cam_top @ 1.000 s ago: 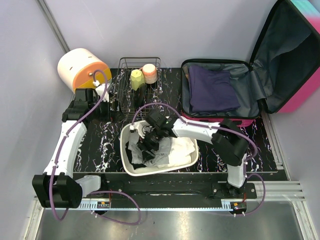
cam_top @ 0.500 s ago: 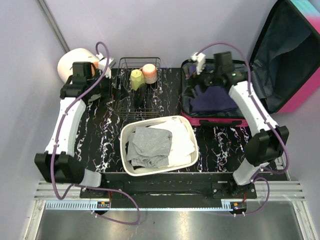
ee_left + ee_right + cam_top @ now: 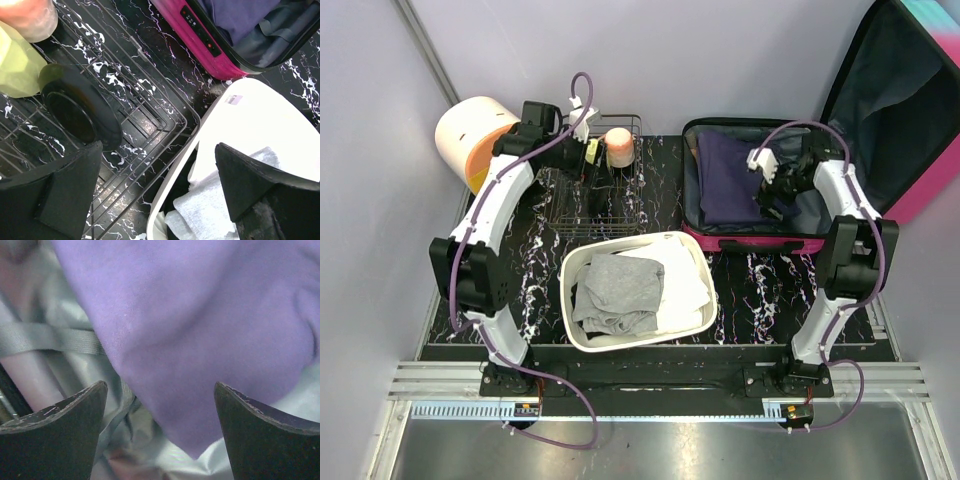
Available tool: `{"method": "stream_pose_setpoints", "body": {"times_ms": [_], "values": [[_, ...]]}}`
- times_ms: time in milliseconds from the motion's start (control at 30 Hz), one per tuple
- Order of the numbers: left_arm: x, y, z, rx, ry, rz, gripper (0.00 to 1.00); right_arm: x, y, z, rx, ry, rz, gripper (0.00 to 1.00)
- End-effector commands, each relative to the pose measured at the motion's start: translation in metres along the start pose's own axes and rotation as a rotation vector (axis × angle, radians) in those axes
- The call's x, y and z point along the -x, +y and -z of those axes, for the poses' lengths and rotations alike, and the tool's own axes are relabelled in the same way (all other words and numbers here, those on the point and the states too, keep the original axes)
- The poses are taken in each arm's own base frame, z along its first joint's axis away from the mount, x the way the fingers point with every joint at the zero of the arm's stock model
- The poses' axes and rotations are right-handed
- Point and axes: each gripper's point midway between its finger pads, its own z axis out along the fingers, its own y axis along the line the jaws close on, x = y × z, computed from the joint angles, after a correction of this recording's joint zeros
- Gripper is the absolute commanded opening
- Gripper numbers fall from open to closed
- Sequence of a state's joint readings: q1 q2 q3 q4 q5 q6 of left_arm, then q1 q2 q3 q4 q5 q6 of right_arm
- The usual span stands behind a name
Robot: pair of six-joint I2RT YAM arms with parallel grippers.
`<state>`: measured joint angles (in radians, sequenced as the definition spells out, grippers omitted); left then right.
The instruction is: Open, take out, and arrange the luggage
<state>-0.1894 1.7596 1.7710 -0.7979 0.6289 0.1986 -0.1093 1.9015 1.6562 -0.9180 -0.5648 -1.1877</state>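
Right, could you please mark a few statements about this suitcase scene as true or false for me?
1. The luggage has its lid standing open. True.
2. The right gripper is shut on the purple garment. False: its jaws stand open over the garment.
3. The white basin is empty. False: grey and white clothes lie in it.
4. The left gripper hangs open above the wire rack. True.

Right tool (image 3: 160, 390) spread wide, empty, fingers (image 3: 55, 430) at 7 and 5 o'clock. Purple cloth (image 3: 200, 325) fills 12 to 4 o'clock, just beyond the tips. Grey luggage lining (image 3: 65, 300) and strap (image 3: 45, 342) at 9 o'clock.
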Motion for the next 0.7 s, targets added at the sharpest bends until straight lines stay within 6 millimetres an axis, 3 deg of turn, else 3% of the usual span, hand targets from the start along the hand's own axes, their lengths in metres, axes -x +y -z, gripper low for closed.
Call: {"method": "stream_pose_setpoints", "body": {"times_ms": [0,133,300,467,567,600,633,667], "values": [[0.021,0.000,0.000,-0.021,-0.039,-0.005,0.99,-0.003,-0.011,-0.022,-0.006,-0.025,0.336,0.96],[0.018,0.006,-0.008,-0.016,-0.024,0.015,0.99,-0.011,-0.013,-0.045,0.025,-0.045,0.401,0.97],[0.012,0.011,-0.014,-0.004,-0.001,0.036,0.99,-0.030,-0.032,-0.077,-0.019,-0.015,0.524,0.95],[0.006,0.015,-0.017,0.002,0.020,0.043,0.99,-0.054,-0.027,-0.101,0.014,0.024,0.597,0.94],[0.004,0.017,-0.019,0.003,0.035,0.044,0.99,-0.056,-0.023,-0.105,0.039,0.017,0.612,0.95],[0.004,0.018,-0.019,0.005,0.036,0.045,0.99,-0.060,-0.015,-0.106,0.078,0.018,0.591,0.94],[0.004,0.019,-0.020,0.004,0.040,0.044,0.99,-0.053,-0.022,-0.103,0.074,0.011,0.593,0.90],[0.005,0.019,-0.019,0.002,0.042,0.041,0.99,-0.054,-0.020,-0.106,0.091,0.003,0.549,0.76]]}}
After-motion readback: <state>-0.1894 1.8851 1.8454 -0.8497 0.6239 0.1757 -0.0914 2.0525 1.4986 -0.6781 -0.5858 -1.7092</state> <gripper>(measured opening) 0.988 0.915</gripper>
